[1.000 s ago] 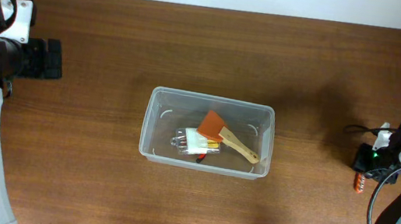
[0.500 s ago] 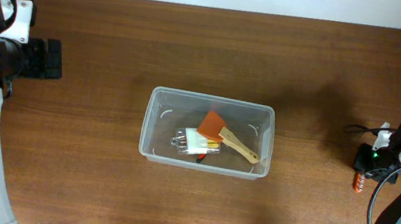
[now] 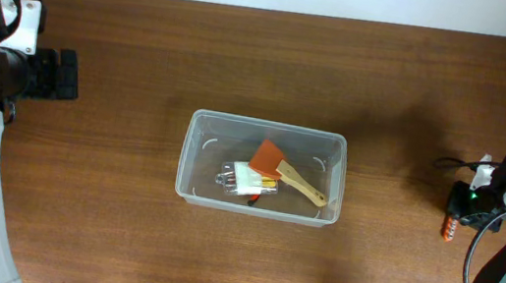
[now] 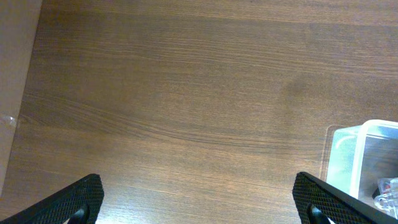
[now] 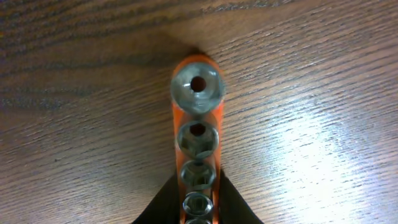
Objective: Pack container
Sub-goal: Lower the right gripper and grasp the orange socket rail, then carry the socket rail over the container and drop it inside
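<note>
The clear plastic container [image 3: 265, 123] stands mid-table. It holds an orange scraper with a wooden handle [image 3: 273, 157] and a white and clear item [image 3: 242, 180]. Its corner shows at the right edge of the left wrist view [image 4: 373, 134]. My right gripper [image 5: 199, 196] is shut on an orange rail of metal sockets [image 5: 198, 134], low over the table at the far right [image 3: 451, 227]. My left gripper [image 4: 199, 199] is open and empty over bare wood at the far left [image 3: 62, 75].
The wooden table [image 3: 147, 47] runs to a pale wall edge at the back. A black cable [image 3: 448, 163] lies beside the right arm. The table's left edge shows in the left wrist view [image 4: 25, 93].
The socket rail in my right gripper has shifted slightly left and back in the overhead view. The left arm and the container have not moved.
</note>
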Controlling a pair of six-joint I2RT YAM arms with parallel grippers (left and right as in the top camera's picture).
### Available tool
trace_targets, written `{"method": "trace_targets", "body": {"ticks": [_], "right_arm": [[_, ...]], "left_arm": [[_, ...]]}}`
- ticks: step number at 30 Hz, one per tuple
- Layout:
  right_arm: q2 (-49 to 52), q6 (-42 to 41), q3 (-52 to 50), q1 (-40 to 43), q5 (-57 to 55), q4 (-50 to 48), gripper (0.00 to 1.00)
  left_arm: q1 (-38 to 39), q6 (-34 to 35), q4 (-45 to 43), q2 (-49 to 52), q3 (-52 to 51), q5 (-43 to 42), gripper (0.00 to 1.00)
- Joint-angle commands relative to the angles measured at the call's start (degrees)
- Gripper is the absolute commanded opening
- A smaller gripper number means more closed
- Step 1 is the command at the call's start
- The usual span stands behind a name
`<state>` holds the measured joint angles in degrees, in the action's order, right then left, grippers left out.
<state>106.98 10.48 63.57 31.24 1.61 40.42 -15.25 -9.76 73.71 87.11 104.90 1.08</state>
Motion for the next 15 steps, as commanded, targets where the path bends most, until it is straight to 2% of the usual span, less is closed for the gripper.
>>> {"method": "trace_targets", "body": {"ticks": [1,4,8,15], "right_arm": [[1.8,-0.5,-1.0,0.0,1.0,-0.1,0.15],[1.8,-0.5,-1.0,0.0,1.0,-0.2,0.12],[1.8,-1.5,-1.0,-0.1,1.5,-0.7,0.04],[1.1,-2.3,1.4,-1.0,10.5,-0.3,0.04]], "left_arm": [[-0.3,0.7,0.1,0.1,0.2,0.4,0.99],[-0.3,0.7,0.1,0.1,0.2,0.4,0.99],[-0.3,0.7,0.1,0.1,0.2,0.4,0.99],[-0.3,0.7,0.1,0.1,0.2,0.4,0.99]]}}
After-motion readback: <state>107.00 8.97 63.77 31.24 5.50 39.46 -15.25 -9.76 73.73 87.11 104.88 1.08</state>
